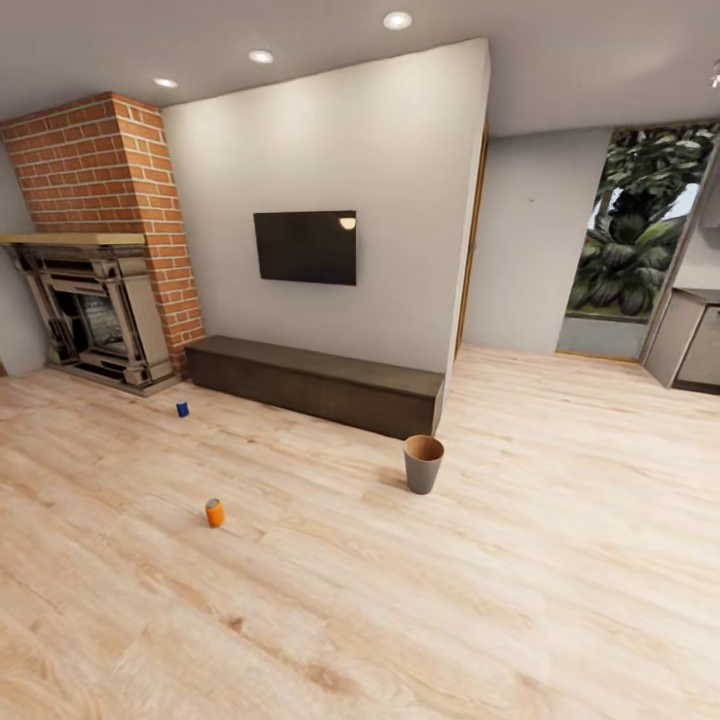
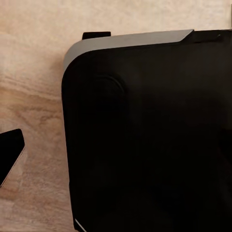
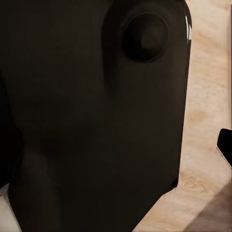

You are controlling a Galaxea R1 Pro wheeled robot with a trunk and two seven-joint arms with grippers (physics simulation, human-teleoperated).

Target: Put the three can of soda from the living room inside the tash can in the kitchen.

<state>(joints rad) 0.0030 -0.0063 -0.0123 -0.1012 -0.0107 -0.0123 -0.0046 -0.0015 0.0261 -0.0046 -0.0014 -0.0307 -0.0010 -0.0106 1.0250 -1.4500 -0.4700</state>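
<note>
In the head view an orange soda can (image 1: pixel 215 512) stands upright on the light wood floor at the left. A blue can (image 1: pixel 182 408) stands farther back, near the stone fireplace (image 1: pixel 90 315). The second orange can is out of view. The round grey trash can (image 1: pixel 423 463) stands on the floor in front of the right end of a low dark bench, well right of both cans. In the left wrist view one dark fingertip (image 2: pixel 9 155) shows over the floor beside the robot's black body. One dark fingertip (image 3: pixel 225 145) shows at the edge of the right wrist view.
A long low bench (image 1: pixel 315 383) runs along the white wall under a wall-mounted TV (image 1: pixel 305 247). A red brick chimney (image 1: pixel 105 170) rises at the left. Past the wall's corner, the floor leads right to a glass door (image 1: pixel 630 245) and a grey cabinet (image 1: pixel 690 338).
</note>
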